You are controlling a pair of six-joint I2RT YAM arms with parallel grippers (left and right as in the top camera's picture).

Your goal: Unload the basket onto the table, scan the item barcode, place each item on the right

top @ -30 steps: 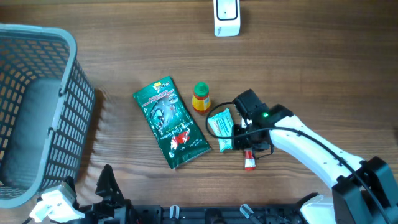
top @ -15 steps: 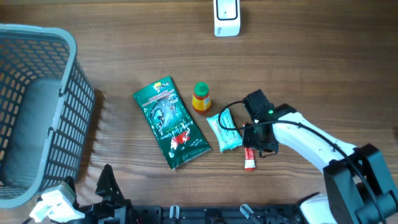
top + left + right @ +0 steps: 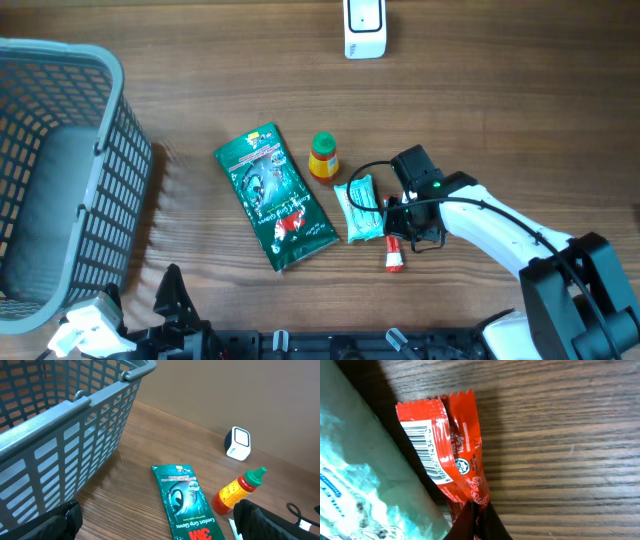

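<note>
A small red sachet (image 3: 394, 257) lies on the wooden table beside a teal packet of toilet wipes. My right gripper (image 3: 405, 236) is shut on the sachet's middle. In the right wrist view the red sachet (image 3: 451, 445) shows a white barcode label (image 3: 426, 451) facing up, and the dark fingers (image 3: 495, 527) pinch its middle at my right gripper (image 3: 477, 522). The white scanner (image 3: 364, 27) stands at the table's far edge. My left gripper (image 3: 159, 521) hangs open and empty at the near left, far from the sachet.
A green 3M gloves packet (image 3: 275, 196) and a small sauce bottle with a green cap (image 3: 323, 157) lie left of the teal packet (image 3: 360, 480). A large grey basket (image 3: 60, 180) fills the left side. The right gripper's black cable loops over the teal packet.
My right gripper has closed onto the red sachet. The sachet's free end swung slightly left, and the teal packet was nudged. The left arm has not moved.
</note>
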